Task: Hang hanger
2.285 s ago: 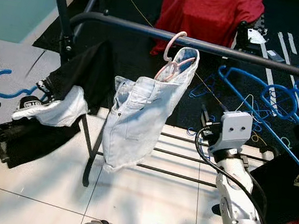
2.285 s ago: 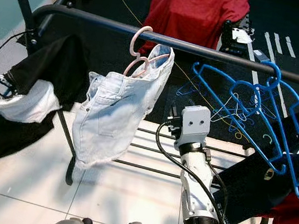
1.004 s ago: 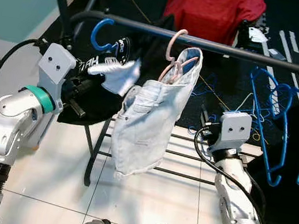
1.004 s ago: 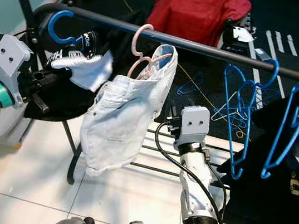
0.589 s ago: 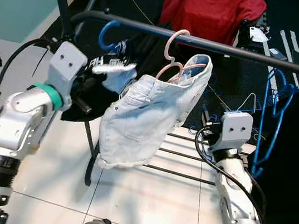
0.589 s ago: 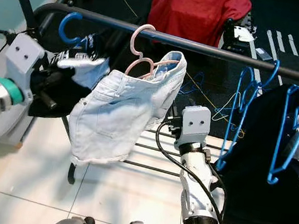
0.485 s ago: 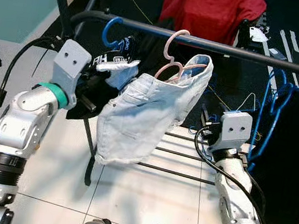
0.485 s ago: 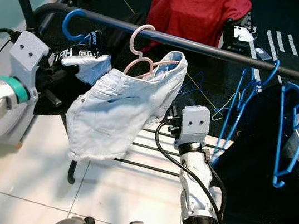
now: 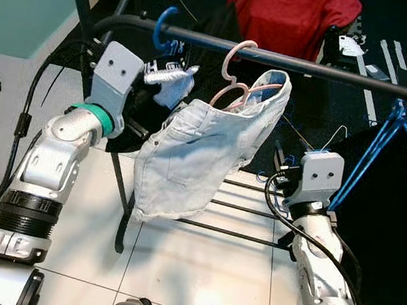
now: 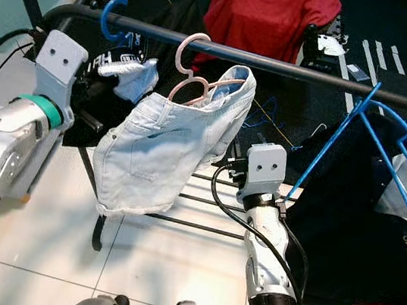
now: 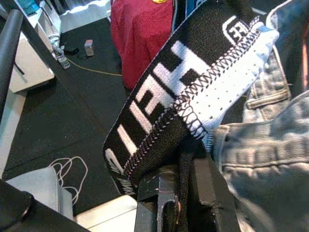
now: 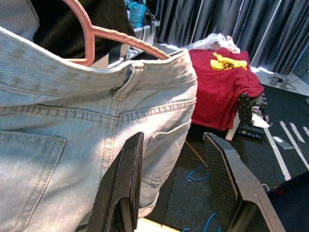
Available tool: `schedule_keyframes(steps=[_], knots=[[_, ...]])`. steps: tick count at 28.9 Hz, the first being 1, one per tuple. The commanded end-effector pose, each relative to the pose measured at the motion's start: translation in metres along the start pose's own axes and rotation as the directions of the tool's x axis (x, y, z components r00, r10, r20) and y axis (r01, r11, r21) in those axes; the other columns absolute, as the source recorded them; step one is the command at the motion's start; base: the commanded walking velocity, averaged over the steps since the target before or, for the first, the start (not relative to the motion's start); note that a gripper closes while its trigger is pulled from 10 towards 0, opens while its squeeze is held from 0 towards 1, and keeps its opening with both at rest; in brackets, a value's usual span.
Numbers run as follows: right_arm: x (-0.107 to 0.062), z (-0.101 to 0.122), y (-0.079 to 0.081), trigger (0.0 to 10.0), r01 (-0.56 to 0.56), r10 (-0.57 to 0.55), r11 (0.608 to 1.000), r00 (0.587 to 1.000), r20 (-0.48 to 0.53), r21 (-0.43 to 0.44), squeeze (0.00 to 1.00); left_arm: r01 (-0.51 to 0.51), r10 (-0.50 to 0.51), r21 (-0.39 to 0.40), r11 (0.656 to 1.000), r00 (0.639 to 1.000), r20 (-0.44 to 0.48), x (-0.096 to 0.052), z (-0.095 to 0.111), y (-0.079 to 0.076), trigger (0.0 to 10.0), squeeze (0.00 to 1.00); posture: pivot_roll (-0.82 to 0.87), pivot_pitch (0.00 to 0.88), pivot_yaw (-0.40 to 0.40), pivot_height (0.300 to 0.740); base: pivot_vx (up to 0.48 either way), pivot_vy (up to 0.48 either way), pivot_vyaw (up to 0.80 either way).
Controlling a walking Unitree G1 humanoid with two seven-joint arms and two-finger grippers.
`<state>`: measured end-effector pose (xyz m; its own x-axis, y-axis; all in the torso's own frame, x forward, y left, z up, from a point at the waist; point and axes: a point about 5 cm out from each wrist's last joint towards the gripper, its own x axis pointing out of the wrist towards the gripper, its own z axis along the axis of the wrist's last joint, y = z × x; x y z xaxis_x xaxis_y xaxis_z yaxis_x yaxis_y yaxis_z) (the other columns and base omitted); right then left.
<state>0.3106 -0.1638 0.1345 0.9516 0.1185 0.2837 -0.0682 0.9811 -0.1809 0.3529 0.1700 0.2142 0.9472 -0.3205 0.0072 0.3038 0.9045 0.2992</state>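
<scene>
At the rail's [image 9: 338, 71] left end, the blue hanger [image 9: 162, 30] w/ black garment [image 11: 159, 125] has been raised by the left gripper [image 11: 186, 193], pinched on the fabric; hook now hovers at the bar, not clearly seated. Right gripper [image 12: 176, 183] is spread, idle beside the denim shorts [image 9: 196, 151].

The left claw [image 11: 181, 203] tips vanish (quite buried) under the black garment [image 11: 159, 101], grip unclear.

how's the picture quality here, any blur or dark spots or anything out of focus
Head views: evenly lit and sharp, with soft shadows on the floor tiles. Left wrist view: the black garment is crisp down to its stitching, while the left claw sits dim and slightly soft at the near edge. Right wrist view: the denim shorts are slightly soft close up; bright glare beyond the curtains.
</scene>
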Motion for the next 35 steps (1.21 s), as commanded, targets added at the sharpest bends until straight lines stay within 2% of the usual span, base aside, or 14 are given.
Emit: schedule_keyframes(steps=[1, 2, 3, 13, 14, 18, 20, 25, 26, 30, 31, 32, 34, 35], knots=[[-0.003, -0.004, 0.001, 10.0, 0.003, -0.003, 1.0, 1.0, -0.013, 0.0, 0.0, 0.008, -0.008, 0.016, 1.0, 1.0, -0.018, 0.003, -0.001, -0.003, 10.0, 0.21, -0.09, 0.064, 0.066, 0.74, 0.0, 0.0, 0.0], [-0.003, -0.004, 0.001, 10.0, 0.003, -0.003, 1.0, 1.0, -0.013, 0.0, 0.0, 0.008, -0.008, 0.016, 1.0, 1.0, -0.018, 0.003, -0.001, -0.003, 10.0, 0.21, -0.09, 0.064, 0.066, 0.74, 0.0, 0.0, 0.0], [-0.003, -0.004, 0.001, 10.0, 0.003, -0.003, 1.0, 1.0, -0.014, 0.001, 0.0, 0.015, -0.015, 0.008, 1.0, 0.999, -0.029, 0.004, -0.003, -0.006, 10.0, 1.0, -0.09, 0.064, 0.066, 0.74, 0.0, 0.0, 0.0], [-0.005, -0.004, 0.001, 10.0, 0.002, -0.002, 1.0, 1.0, -0.015, 0.002, 0.0, 0.0, 0.001, -0.023, 1.0, 1.0, 0.027, -0.008, -0.002, 0.001, 10.0, 1.0, -0.09, 0.076, 0.064, 0.74, 0.0, 0.0, 0.0], [-0.005, -0.004, 0.001, 10.0, 0.001, -0.001, 1.0, 1.0, -0.016, 0.002, 0.0, 0.007, -0.005, -0.037, 0.999, 0.998, 0.068, -0.016, 0.001, 0.003, 10.0, 0.0, -0.09, 0.078, 0.065, 0.74, 0.0, 0.0, 0.0], [-0.007, -0.005, 0.002, 10.0, -0.002, 0.002, 1.0, 1.0, -0.018, 0.004, 0.0, 0.089, -0.076, -0.08, 0.993, 0.986, 0.147, -0.04, 0.003, 0.008, 10.0, 0.0, -0.08, 0.087, 0.062, 0.74, 0.0, 0.0, 0.0], [-0.007, -0.005, 0.002, 10.0, -0.002, 0.002, 1.0, 1.0, -0.018, 0.004, 0.0, 0.089, -0.076, -0.08, 0.993, 0.986, 0.147, -0.04, 0.003, 0.008, 10.0, 0.0, -0.08, 0.087, 0.062, 0.74, 0.0, 0.0, 0.0], [-0.01, -0.01, 0.007, 10.0, -0.024, 0.025, 1.0, 0.999, -0.04, 0.009, 0.0, 0.298, -0.267, -0.156, 0.942, 0.944, 0.194, -0.095, -0.006, 0.017, 10.0, 0.0, -0.06, 0.095, 0.048, 0.74, 0.0, 0.0, 0.0], [-0.01, -0.01, 0.007, 10.0, -0.024, 0.025, 1.0, 0.999, -0.04, 0.009, 0.0, 0.298, -0.267, -0.156, 0.942, 0.944, 0.194, -0.095, -0.006, 0.017, 10.0, 0.0, -0.06, 0.095, 0.048, 0.74, 0.0, 0.0, 0.0], [-0.01, -0.011, 0.009, 10.0, -0.035, 0.035, 0.999, 0.998, -0.046, 0.012, 0.0, 0.376, -0.363, -0.189, 0.907, 0.926, 0.099, -0.114, -0.032, 0.007, 10.0, 0.0, -0.06, 0.096, 0.048, 0.74, 0.0, 0.0, 0.0], [-0.011, -0.014, 0.01, 10.0, -0.04, 0.04, 0.999, 0.998, -0.056, 0.013, 0.0, 0.352, -0.36, -0.229, 0.907, 0.933, 0.008, -0.121, -0.06, 0.005, 10.0, 0.0, -0.06, 0.096, 0.048, 0.74, 0.0, 0.0, 0.0], [-0.011, -0.014, 0.01, 10.0, -0.04, 0.04, 0.999, 0.998, -0.056, 0.013, 0.0, 0.352, -0.36, -0.229, 0.907, 0.933, 0.008, -0.121, -0.06, 0.005, 10.0, 0.0, -0.06, 0.096, 0.048, 0.74, 0.0, 0.0, 0.0], [-0.017, -0.023, 0.015, 10.0, -0.063, 0.064, 0.998, 0.993, -0.099, 0.021, 0.0, 0.274, -0.33, -0.266, 0.924, 0.923, -0.197, -0.135, -0.116, -0.003, 10.0, 0.0, -0.06, 0.094, 0.046, 0.74, 0.0, 0.0, 0.0], [-0.017, -0.023, 0.015, 10.0, -0.063, 0.064, 0.998, 0.993, -0.099, 0.021, 0.0, 0.274, -0.33, -0.266, 0.924, 0.923, -0.197, -0.135, -0.116, -0.003, 10.0, 0.0, -0.06, 0.094, 0.046, 0.74, 0.0, 0.0, 0.0]])
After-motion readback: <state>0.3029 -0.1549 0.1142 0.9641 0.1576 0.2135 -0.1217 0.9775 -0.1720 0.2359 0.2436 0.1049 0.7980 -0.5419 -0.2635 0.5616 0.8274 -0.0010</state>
